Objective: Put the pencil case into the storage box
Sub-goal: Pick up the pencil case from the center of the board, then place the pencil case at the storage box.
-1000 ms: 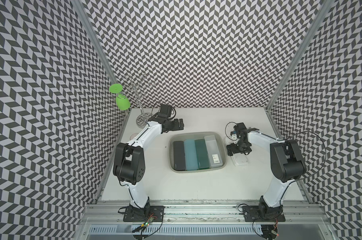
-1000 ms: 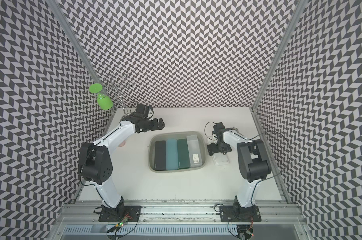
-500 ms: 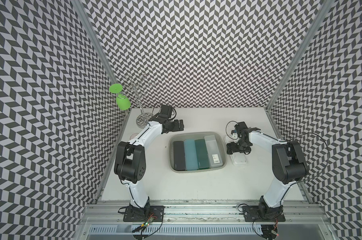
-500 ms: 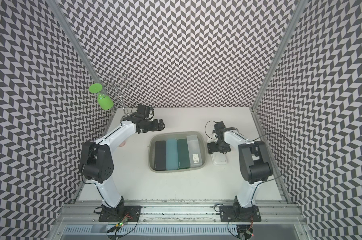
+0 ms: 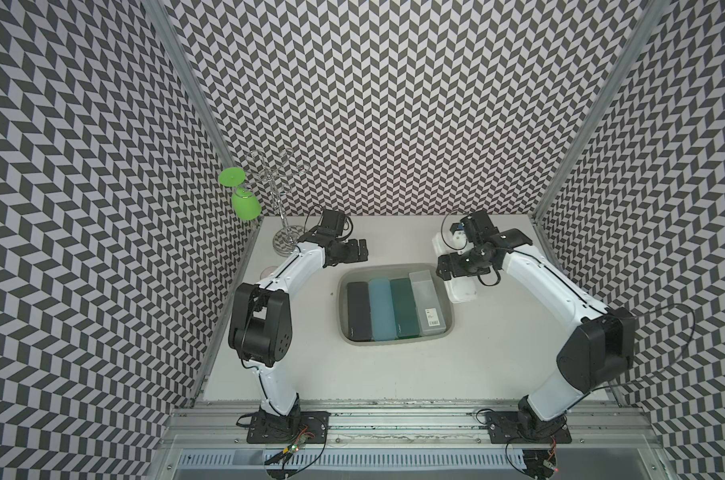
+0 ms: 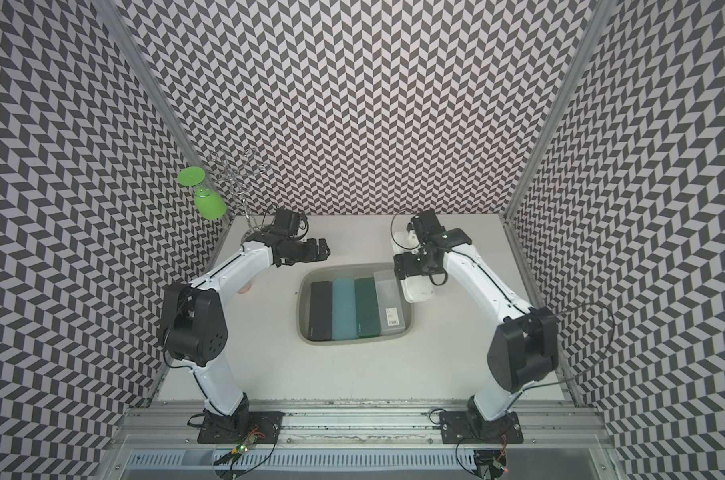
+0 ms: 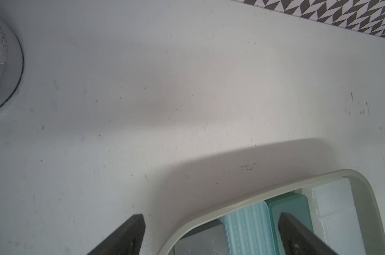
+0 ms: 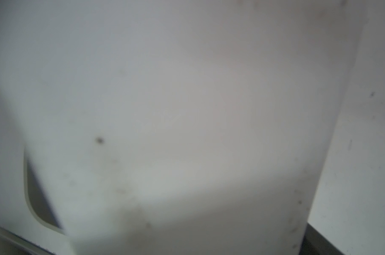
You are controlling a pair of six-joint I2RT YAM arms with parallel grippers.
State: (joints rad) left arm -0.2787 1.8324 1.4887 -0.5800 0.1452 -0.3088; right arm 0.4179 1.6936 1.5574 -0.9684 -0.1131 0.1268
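Note:
The grey storage box (image 5: 396,341) (image 6: 352,341) sits mid-table. It holds a black, a light blue, a dark green and a clear case side by side. A white pencil case (image 5: 462,291) (image 6: 419,291) hangs just off the box's right rim. My right gripper (image 5: 458,272) (image 6: 415,266) grips it across its middle. In the right wrist view the case (image 8: 187,110) fills the picture, blurred, with the box rim (image 8: 30,198) at one edge. My left gripper (image 5: 363,249) (image 6: 323,249) (image 7: 211,217) stands open and empty over the box's far left corner (image 7: 231,205).
A wire glass rack (image 5: 286,241) stands at the back left with a green glass (image 5: 244,205) hung upside down; its round base (image 7: 1,66) shows in the left wrist view. A small pink thing (image 5: 265,274) lies under the left arm. Patterned walls close three sides.
My right gripper has narrowed a little onto the white pencil case, and the case has shifted with it toward the back and the box. The left arm has not moved.

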